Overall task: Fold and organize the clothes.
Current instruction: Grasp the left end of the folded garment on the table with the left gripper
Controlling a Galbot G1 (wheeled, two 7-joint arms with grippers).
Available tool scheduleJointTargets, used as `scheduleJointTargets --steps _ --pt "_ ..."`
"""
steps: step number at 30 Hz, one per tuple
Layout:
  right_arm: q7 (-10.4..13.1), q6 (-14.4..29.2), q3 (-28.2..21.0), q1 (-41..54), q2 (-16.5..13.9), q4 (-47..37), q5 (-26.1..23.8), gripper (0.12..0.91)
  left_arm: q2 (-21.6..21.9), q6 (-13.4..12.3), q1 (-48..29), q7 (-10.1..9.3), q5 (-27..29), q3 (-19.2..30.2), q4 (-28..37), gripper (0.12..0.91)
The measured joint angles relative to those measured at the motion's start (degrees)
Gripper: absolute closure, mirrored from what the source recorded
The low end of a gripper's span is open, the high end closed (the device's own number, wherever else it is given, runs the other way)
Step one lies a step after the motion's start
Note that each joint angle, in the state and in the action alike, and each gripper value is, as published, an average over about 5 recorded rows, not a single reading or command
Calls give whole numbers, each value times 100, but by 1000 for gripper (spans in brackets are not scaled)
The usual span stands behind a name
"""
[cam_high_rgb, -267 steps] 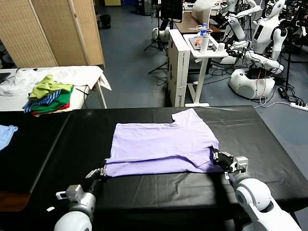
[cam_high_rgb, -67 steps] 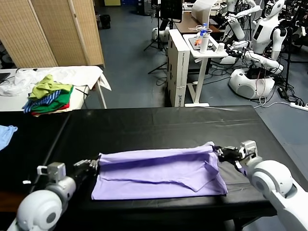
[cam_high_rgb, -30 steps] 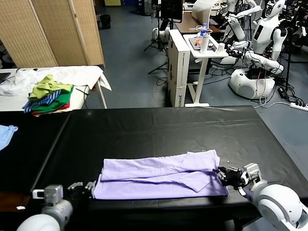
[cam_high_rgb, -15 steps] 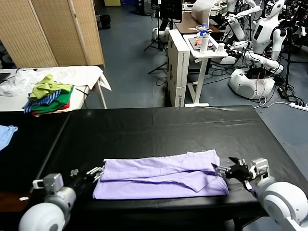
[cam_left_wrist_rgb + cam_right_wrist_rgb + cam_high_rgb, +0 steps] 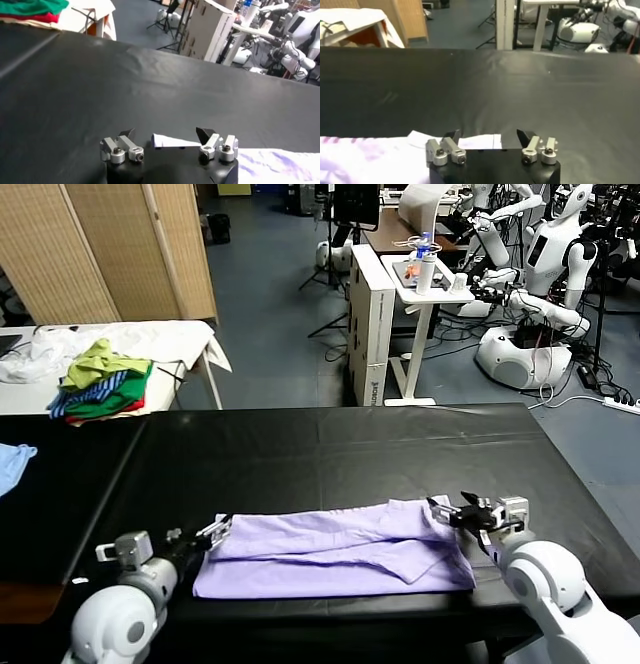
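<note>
1. Black cloth-covered table (image 5: 330, 444).
2. Pale lavender thin-fabric T-shirt (image 5: 335, 549), folded into a long band, lies flat near the table's front edge.
3. Right gripper (image 5: 452, 514), forearm low, reaches the band's right end; fingers apart, holding nothing.
4. Left gripper (image 5: 212, 531), forearm low, meets the left end; fingers apart, empty.

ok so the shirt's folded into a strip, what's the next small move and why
Probably lower both grippers onto the far corners and shut them. The T-shirt lies in a long strip, and the left gripper and right gripper sit with jaws open right at its two ends, holding nothing.
</note>
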Motion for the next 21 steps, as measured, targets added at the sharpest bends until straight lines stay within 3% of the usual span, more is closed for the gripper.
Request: scheduleJointTargets --steps 7,11,15,19,21 --pt "5 2 -48 92 230 -250 -87 243 -58 -50 -175 7 98 94 278 123" --pt "-1 10 -50 108 304 -308 -116 298 -85 -97 -214 8 131 104 443 162" --pt "-17 30 -64 110 365 -325 -176 490 -108 -121 -208 8 134 118 508 322" --pt "-20 105 -72 82 429 -314 -289 750 -126 -143 -187 8 136 124 525 549" --pt "2 162 -67 55 464 -302 -359 823 -139 -160 -185 12 144 125 538 682"
